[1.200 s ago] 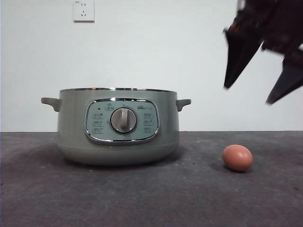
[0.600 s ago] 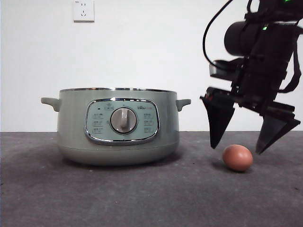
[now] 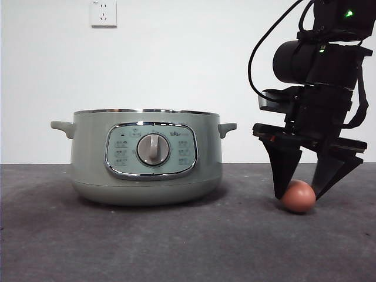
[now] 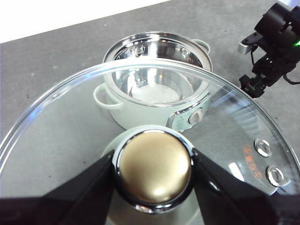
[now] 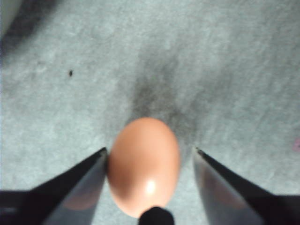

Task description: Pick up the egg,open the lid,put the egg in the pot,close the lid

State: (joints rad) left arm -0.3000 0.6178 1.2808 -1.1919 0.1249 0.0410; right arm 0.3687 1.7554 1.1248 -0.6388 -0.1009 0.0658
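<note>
From the front, the pale green pot [image 3: 146,157] sat on the dark table [image 3: 176,247] with no lid on it, its dial facing me. Well to the side of the pot, past its handle, the egg [image 3: 298,196] lay on the table. The right gripper [image 3: 301,191] had its jaws straddling the egg, one tip on either side, down almost at the table. A wall socket [image 3: 104,13] showed on the wall above the pot.

In the left wrist view, the left gripper [image 4: 153,176] was pinching the knob of the glass lid [image 4: 56,136], holding it in the air above the open pot [image 4: 157,105], whose shiny inside showed through the glass. The other arm [image 4: 272,42] stood beyond the pot.

In the right wrist view, the egg [image 5: 144,165] rested on the table [image 5: 211,70] between the spread jaws, one jaw touching or nearly touching it, the other a little apart.
</note>
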